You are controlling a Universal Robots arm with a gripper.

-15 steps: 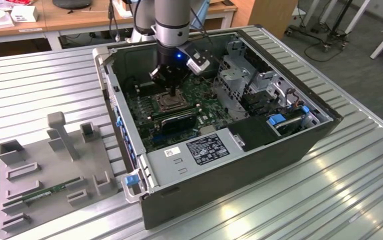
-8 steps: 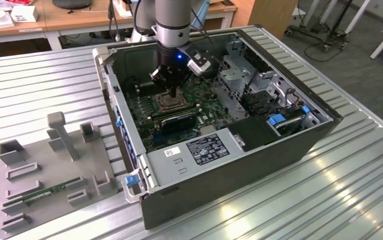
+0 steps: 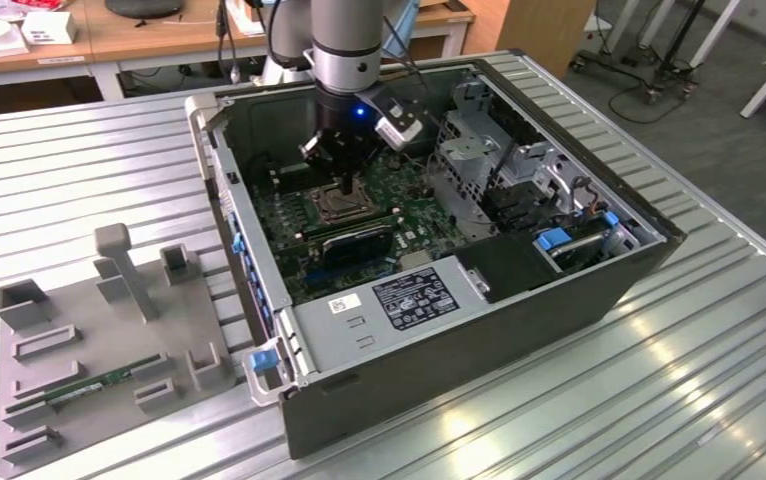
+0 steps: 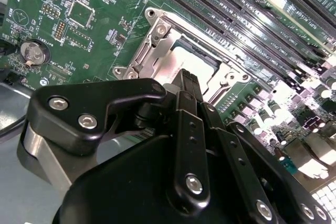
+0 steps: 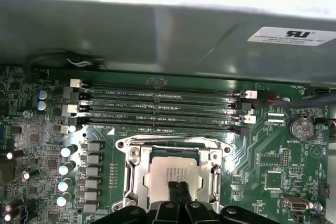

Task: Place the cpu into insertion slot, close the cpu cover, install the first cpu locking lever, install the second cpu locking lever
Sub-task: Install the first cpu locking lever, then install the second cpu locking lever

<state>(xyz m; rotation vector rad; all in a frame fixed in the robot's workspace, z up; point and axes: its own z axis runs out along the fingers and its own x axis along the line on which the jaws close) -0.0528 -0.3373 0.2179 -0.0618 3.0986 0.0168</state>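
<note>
One arm, one gripper (image 3: 344,185), reaching down into the open computer case (image 3: 623,270) at upper centre of the exterior view. The fingers (image 5: 178,195) are pressed together, tips side by side with no gap and nothing clamped between them.

The chip (image 5: 173,176) sits in the socket (image 5: 173,179) at lower centre of the first wrist view, dull silver-tan face up, square to the frame and apparently flat. The cover plate (image 5: 137,177) lies down around it: silver frame on all four sides, chip showing through the cut-out. Judging by that, the placing step and the cover step look done.

Key relation: the closed fingertips are directly over the chip's near edge in the first wrist view, at or just above its face; I can't tell whether they touch. In the second wrist view the fingertips (image 4: 185,77) cover the lower edge of the socket (image 4: 184,56), with the chip (image 4: 191,60) just beyond them.

Four long black memory slots (image 5: 157,103) run parallel above the socket, well clear of the fingers. I can't pick out the locking levers with any certainty.
</note>
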